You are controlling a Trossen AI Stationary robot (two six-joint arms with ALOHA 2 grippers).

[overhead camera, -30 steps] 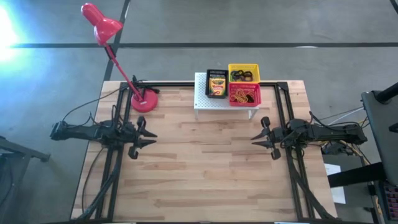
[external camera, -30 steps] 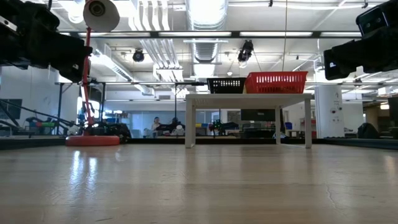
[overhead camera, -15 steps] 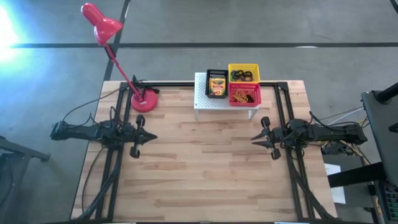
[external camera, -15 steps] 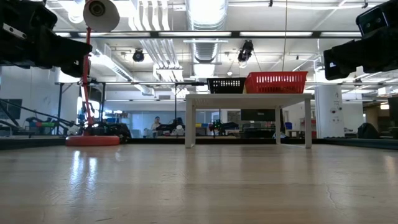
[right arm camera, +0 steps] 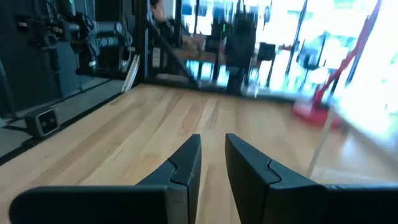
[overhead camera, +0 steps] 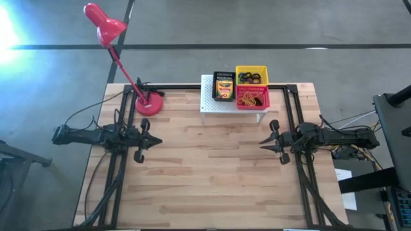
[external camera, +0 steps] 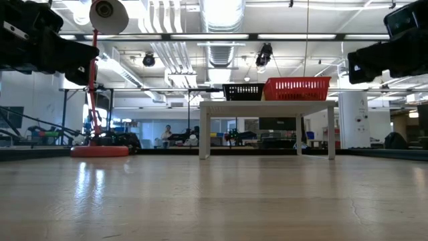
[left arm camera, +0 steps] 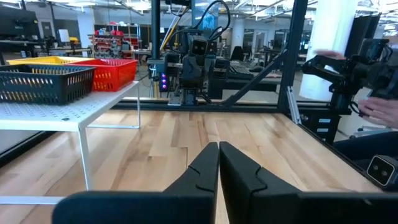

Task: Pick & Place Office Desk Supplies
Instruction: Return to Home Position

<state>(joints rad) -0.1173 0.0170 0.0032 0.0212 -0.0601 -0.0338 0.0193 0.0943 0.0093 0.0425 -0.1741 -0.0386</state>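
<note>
Across the table, the red basket holds its rubber bands.

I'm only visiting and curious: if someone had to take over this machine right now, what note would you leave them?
Left gripper: shut, empty, held above the table's left side.
Right gripper: slightly open, empty, held above the right side.
Things: crayon boxes in the black basket, dark rings in the yellow basket, rubber bands in the red basket, all on the white stand.
Done: no supplies show loose on the table.
Left: seemingly nothing to move; probably only parking the arms.
</note>
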